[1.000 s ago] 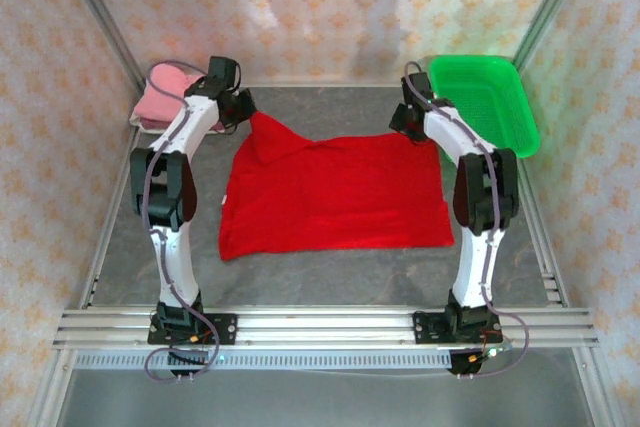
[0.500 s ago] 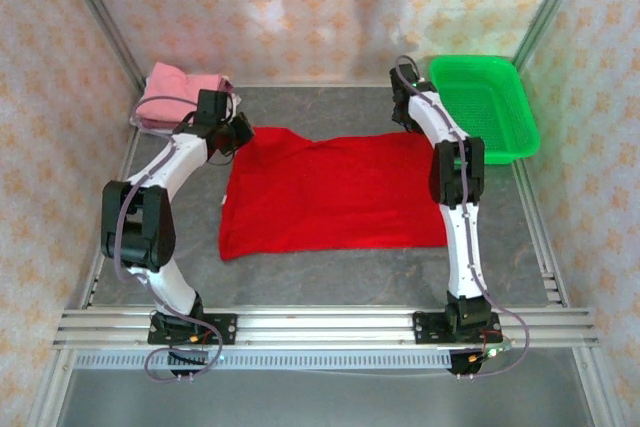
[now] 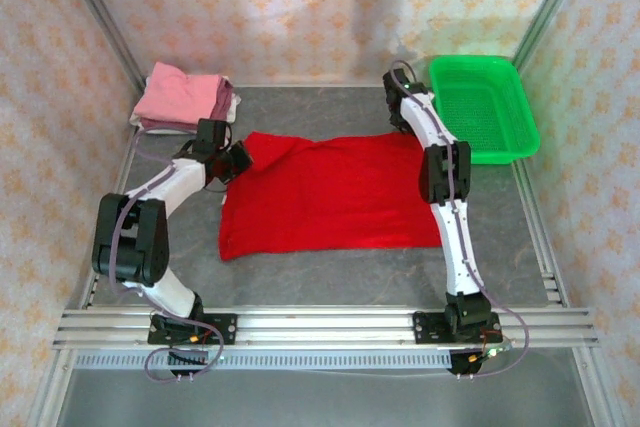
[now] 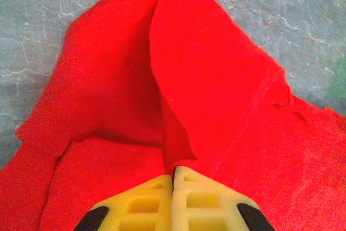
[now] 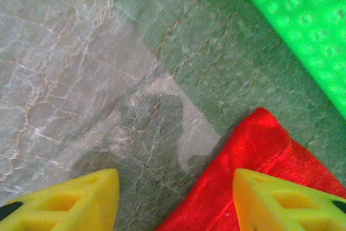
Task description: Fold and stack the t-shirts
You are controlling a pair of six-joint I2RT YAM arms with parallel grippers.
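Elbow low and wide, left gripper (image 4: 173,176) tight on red t-shirt (image 3: 330,197); right arm (image 3: 447,209) outstretched, right gripper (image 5: 175,187) agape.

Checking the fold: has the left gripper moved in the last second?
Yes. The left gripper, shut on the red t-shirt, has pulled toward the arm bases, away from the folded pink stack.

We see a grey, marble-veined table (image 3: 330,277) closed in by walls (image 3: 320,7) of pale peach floral print. Silver metal posts (image 3: 100,17) rise from its far corners, and slotted aluminium rails (image 3: 320,325) cross its near edge under soft, even light.
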